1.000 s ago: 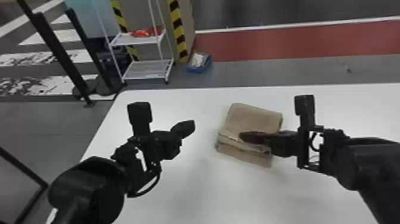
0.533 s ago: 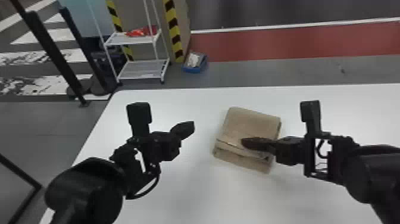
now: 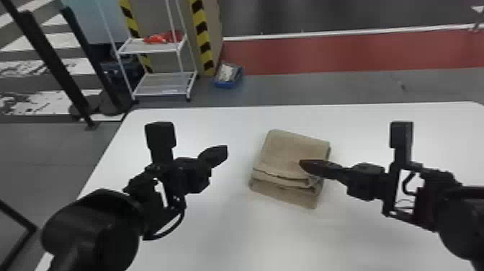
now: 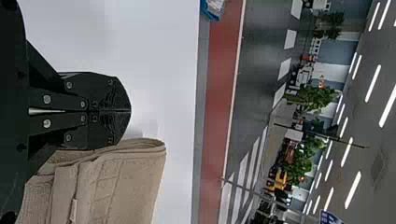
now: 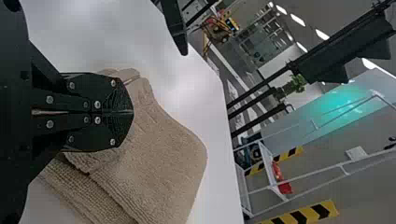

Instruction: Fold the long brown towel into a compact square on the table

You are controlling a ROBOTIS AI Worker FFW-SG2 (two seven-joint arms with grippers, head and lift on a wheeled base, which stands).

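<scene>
"With our right gripper (image 3: pixel 301 164) over the folded towel (image 3: pixel 288 151), are we flattening its layers?"

"No, that gripper is drawing away; its jaws are pressed together, like those of our left gripper (image 3: pixel 226 151), parked beside the towel."

"On what?"

"A white table (image 3: pixel 378 248); beyond it we see a shelf (image 3: pixel 162 86) and red floor (image 3: pixel 342 52)."

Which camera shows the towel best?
The head view: the towel shows almost whole, layered edge included. The left wrist view crops it; the right wrist view gives close texture but crops it, with jaws in front.
</scene>
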